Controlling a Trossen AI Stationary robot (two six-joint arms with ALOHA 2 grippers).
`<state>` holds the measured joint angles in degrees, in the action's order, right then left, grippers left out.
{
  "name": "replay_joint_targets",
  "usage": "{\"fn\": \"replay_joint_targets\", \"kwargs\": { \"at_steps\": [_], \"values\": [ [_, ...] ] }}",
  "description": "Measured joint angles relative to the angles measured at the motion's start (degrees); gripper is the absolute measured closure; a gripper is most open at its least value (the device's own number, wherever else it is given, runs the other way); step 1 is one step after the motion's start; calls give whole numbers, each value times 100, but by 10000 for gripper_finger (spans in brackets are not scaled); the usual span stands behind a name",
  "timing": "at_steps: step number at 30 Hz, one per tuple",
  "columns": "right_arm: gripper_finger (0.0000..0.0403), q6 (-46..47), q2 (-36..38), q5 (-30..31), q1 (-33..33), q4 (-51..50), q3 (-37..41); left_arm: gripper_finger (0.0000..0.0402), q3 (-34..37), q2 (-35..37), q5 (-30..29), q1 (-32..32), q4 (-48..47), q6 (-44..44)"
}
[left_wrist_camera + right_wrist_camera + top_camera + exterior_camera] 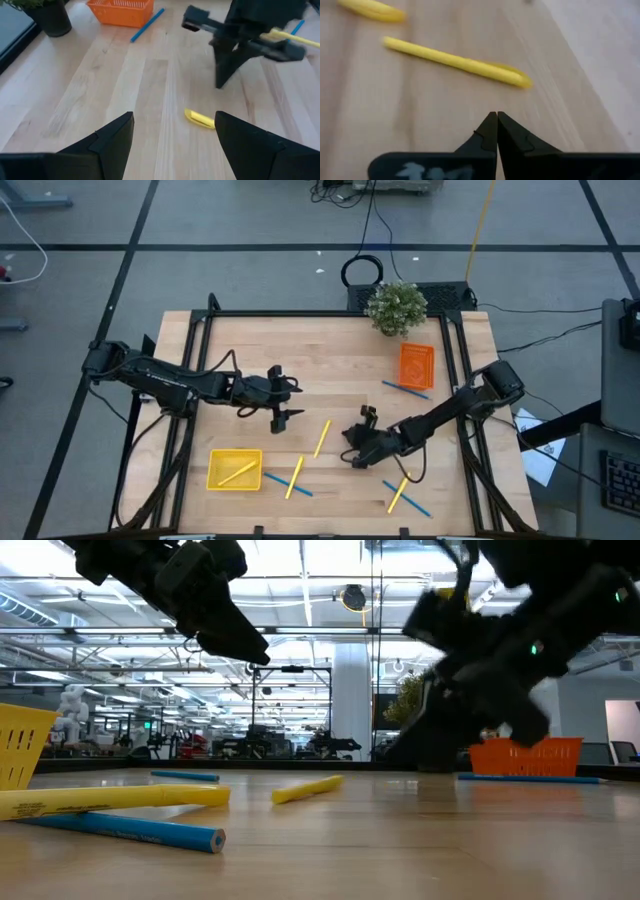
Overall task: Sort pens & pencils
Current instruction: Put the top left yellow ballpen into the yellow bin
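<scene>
Two arms are working over the wooden desk [300, 355]. The left gripper [283, 416] is hovering above the desk's middle, left of centre, fingers [107, 140] spread wide and released, grasping nothing. The right gripper [357, 459] is sitting lower, right of centre toward the near edge, its fingers [490, 131] clenched tip to tip with nothing showing between them.

Pens & pencils are lying scattered: one yellow stick [322, 438] is resting diagonally between the two grippers. Another yellow stick [295, 478] is lying near the near edge, crossing a blue stick [288, 484]. A third yellow stick [398, 494] is sitting toward the near right corner, crossing another blue stick [408, 498]. A fourth yellow one [236, 472] is lying inside the yellow tray [214, 457] at the near left.

A blue stick [405, 389] is resting just beside the orange tray [416, 351], on its near side, by the right edge. A potted plant [396, 306] is standing at the far edge, behind the orange tray.

In the right wrist view a yellow stick [455, 62] is lying on the wood ahead of the closed fingertips, apart from them.
</scene>
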<state>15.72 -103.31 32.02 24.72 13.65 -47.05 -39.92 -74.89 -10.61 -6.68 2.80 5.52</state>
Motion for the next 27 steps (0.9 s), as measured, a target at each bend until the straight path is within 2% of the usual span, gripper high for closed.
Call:
{"fn": "replay_joint_targets", "kwargs": {
  "at_steps": [3, 6, 12, 17, 23, 27],
  "values": [
    [399, -463, 170, -797, -174, 193, -10, 117, 0, 0, 0, 0, 54, -1],
    [371, -534, 288, -1310, -381, 268, -10, 117, 0, 0, 0, 0, 70, -2],
    [270, -552, 282, -1428, -598, 397, -9, 117, 0, -9, -40, 0, 60, 338],
    [210, -501, 300, -1421, -672, 595, -10, 117, 3, -703, 158, 36, 299, 928],
    [200, -277, 606, -1383, -755, 280, -11, 117, -4, -1923, 307, 321, 1447, 2038],
    [209, -246, 969, -1398, -714, -120, -11, 117, -9, -2325, 309, 462, 1865, 2648]
  ]
}}
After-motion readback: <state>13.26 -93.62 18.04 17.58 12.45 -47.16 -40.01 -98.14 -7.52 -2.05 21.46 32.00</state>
